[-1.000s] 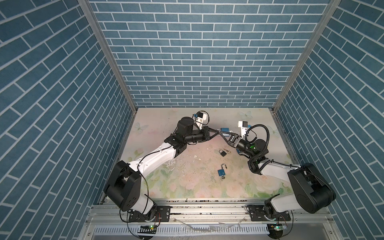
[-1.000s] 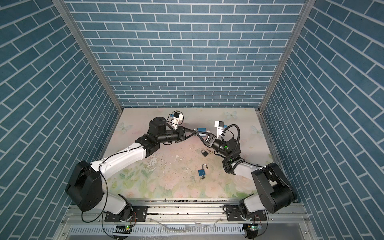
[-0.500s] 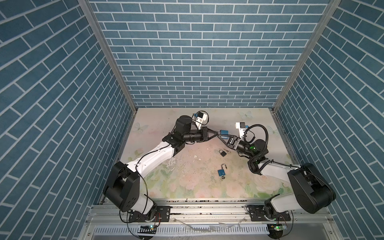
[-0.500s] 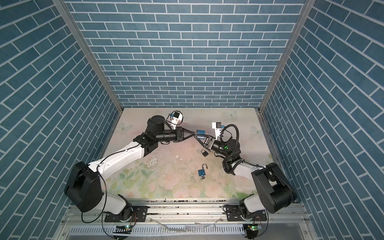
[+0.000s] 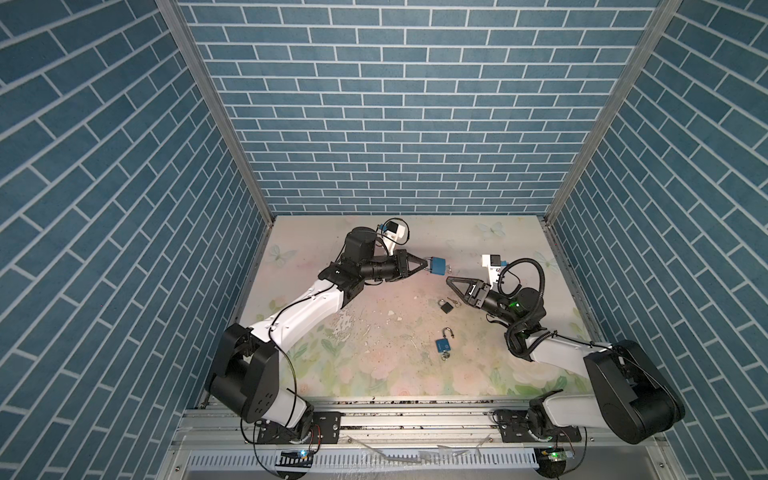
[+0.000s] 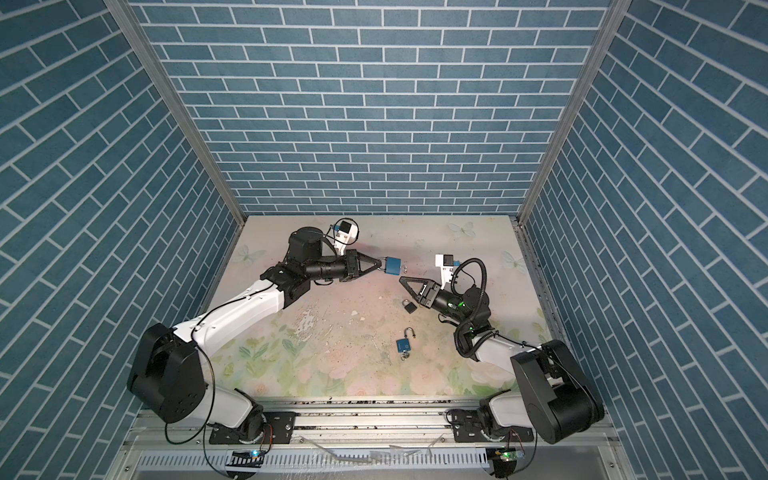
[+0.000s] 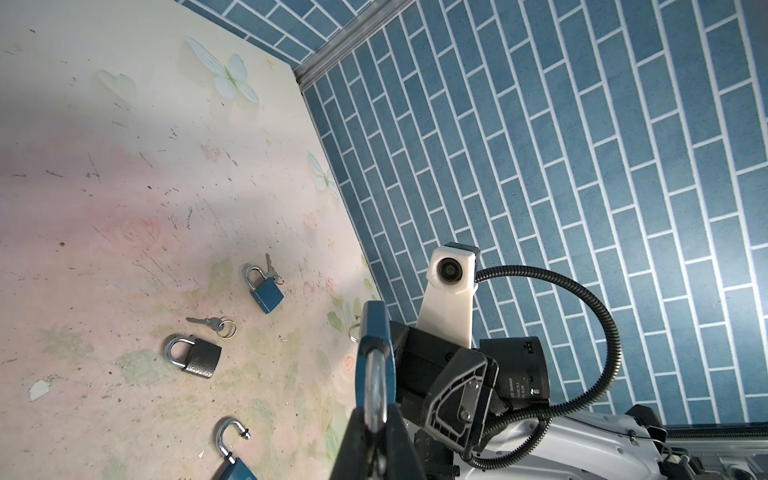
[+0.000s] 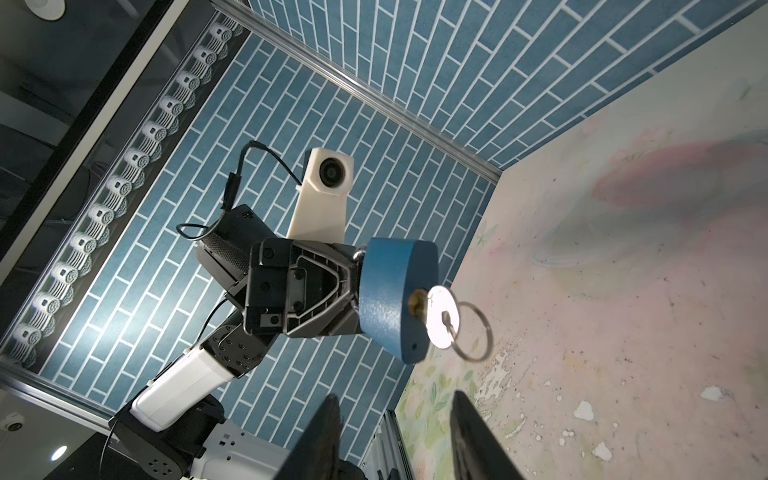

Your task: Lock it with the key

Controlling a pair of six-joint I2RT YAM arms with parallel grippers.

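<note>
Blue brick-pattern walls point(image 5: 415, 104) close in a floral-print counter point(image 5: 374, 365) on three sides. The left arm reaches toward the ctr. Its left end effector point(image 5: 424, 265) is clamped on the steel shackle of a blue-bodied metal padlock point(image 5: 438, 266), held in the air over the counter's far half. The right end effector point(image 5: 449, 281) hovers near that lock without touching it, fingers parted w/ nothing between them. A silver key w/ wire ring point(image 8: 442, 320) sits in the held lock's keyhole.

On the counter, under the right end effector, lies a black padlock point(image 5: 446, 307), shackle shut, w/ a small loose key point(image 7: 205, 321) beside it. Nearer the front lies a second blue padlock point(image 5: 442, 345), shackle swung open, w/ a key ring point(image 5: 445, 366) at its base. The left wrist view adds a third blue padlock point(image 7: 266, 291), shackle shut, spare key point(image 7: 269, 266) alongside; not visible in the top views.
</note>
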